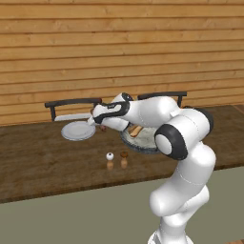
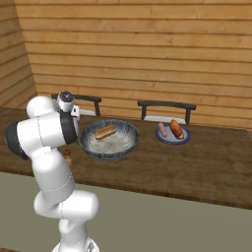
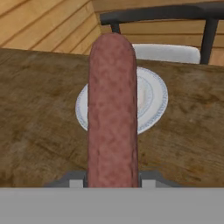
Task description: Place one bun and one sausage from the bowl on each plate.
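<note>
End effector grips the sausage (pointing forward) above the bare plate.

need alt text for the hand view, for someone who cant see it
A reddish-brown sausage held by the tool runs up the middle of the picture, above an empty white plate on a dark wooden table. Behind the plate stands a dark chair with a pale seat against a plank wall.

The white arm is bending sharply at its dark elbow and reaching left, forearm lying nearly level. The gripper (jaws closed) is clamping a sausage that is sticking out lengthwise ahead.
</note>
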You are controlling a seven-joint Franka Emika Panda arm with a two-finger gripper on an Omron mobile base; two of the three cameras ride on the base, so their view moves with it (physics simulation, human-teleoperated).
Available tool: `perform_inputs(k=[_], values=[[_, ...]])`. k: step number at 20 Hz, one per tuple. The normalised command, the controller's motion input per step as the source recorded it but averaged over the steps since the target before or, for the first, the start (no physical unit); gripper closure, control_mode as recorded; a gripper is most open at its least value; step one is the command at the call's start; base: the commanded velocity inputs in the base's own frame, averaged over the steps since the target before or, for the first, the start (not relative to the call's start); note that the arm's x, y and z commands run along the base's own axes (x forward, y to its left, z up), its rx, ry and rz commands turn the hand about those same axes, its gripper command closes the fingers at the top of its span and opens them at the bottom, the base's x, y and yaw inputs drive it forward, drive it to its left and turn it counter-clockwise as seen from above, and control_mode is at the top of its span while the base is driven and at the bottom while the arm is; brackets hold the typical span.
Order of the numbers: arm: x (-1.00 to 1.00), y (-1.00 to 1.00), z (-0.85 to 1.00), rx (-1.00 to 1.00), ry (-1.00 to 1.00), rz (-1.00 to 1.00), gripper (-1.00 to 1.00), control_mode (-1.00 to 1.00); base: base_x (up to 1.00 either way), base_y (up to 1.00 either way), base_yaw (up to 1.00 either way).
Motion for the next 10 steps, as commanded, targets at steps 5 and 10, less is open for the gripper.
perform_inputs(k=[5, 10], values=[[0.15, 0.36, 0.00, -0.01, 0.03, -0.01, 1.00, -1.00, 0.00, 0.00, 0.00], [0.37, 0.22, 0.00, -0.01, 0.00, -0.02, 1.00, -1.00, 0.00, 0.00, 0.00]])
